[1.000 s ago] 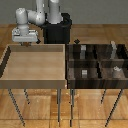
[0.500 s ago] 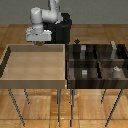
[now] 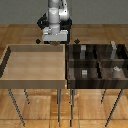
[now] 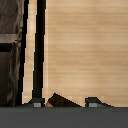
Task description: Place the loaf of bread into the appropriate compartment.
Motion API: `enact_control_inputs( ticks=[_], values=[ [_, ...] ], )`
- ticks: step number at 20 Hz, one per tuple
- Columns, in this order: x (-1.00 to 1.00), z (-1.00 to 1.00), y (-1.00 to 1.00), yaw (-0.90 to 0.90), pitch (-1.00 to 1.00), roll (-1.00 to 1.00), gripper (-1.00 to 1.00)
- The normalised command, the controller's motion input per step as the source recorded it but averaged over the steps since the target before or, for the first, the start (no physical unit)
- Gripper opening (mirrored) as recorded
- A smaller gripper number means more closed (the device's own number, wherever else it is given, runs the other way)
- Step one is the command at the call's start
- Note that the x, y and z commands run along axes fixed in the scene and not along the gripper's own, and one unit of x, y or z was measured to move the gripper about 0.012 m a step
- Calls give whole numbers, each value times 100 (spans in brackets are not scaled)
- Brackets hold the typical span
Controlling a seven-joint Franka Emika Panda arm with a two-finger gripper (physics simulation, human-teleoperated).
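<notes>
Swinging from the tray's (image 3: pixel 10 65) far corner toward the box (image 3: pixel 97 64), the gripper (image 4: pixel 64 102) stays clamped on the bread (image 4: pixel 60 101), compartment (image 3: pixel 84 72) ahead.

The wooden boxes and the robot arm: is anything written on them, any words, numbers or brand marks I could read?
None can be read. The light tan tray, the dark striped box and the white arm show only plain surfaces and wood grain in both views; any fine marking would be too blurred to make out.
</notes>
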Motion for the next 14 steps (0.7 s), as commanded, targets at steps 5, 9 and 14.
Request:
enact_control_inputs(
  ticks=[5,9,14],
  values=[
    [0,0,100,0,0,0,-100],
    [0,0,100,0,0,0,-100],
    [27,0,40,0,0,0,-100]
  ],
)
